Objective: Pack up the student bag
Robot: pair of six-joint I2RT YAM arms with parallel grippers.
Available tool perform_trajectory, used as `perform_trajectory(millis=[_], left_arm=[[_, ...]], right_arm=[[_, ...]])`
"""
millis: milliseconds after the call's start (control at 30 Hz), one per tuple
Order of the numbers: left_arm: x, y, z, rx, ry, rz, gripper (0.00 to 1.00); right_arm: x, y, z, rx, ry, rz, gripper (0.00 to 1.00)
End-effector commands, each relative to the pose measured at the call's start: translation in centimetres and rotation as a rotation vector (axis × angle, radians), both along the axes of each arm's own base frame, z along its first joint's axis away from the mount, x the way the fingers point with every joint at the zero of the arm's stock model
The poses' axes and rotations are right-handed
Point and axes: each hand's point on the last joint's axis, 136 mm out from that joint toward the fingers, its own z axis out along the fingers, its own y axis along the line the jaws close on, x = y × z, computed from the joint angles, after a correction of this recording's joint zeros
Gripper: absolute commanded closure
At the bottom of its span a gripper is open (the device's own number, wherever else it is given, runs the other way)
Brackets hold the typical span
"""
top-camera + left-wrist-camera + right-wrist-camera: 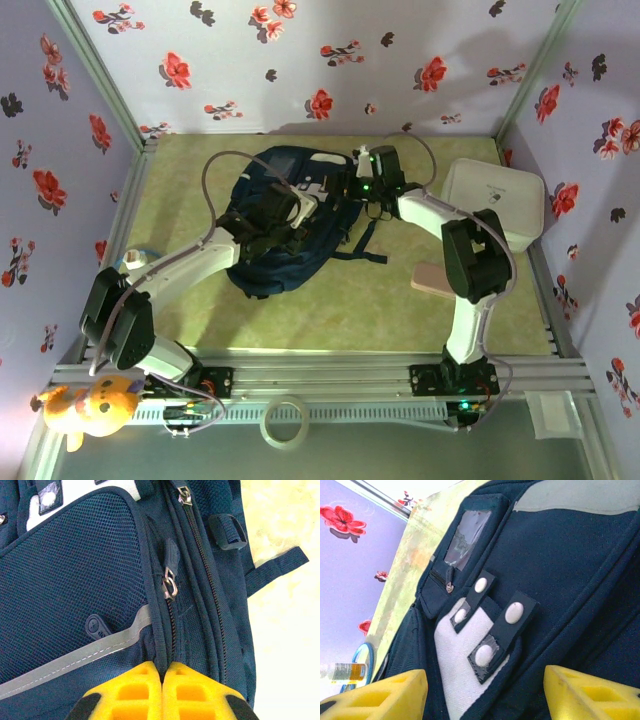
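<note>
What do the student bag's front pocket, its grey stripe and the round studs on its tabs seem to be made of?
On the student bag, the front pocket looks like woven mesh, matt, by its fine grid of holes. The grey stripe: smooth tape with a slight sheen, perhaps reflective. The round studs: pale, glossy press studs, metal or plastic; the look leaves it open.

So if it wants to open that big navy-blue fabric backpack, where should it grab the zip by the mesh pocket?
Probably the dark tab attached to the small silver metal zipper pull, beside the mesh pocket of the navy-blue fabric backpack. It lies flat along the zip, so come down from above with one finger each side, pinching across its narrow width.
</note>
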Motion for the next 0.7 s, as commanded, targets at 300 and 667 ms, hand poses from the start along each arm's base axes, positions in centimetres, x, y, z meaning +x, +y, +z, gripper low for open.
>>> perform_trajectory(millis=[300,667], left_arm=[[1.5,-1.3,3.5,-0.13,-0.066,0.02,1.0],[1.4,-1.3,3.3,-0.125,-0.057,0.021,1.0]], right_arm=[[-4.8,1.5,-0.5,0.061,0.04,0.224,0.4],[-6.1,1.8,0.7,0.108,0.018,0.272,0.48]])
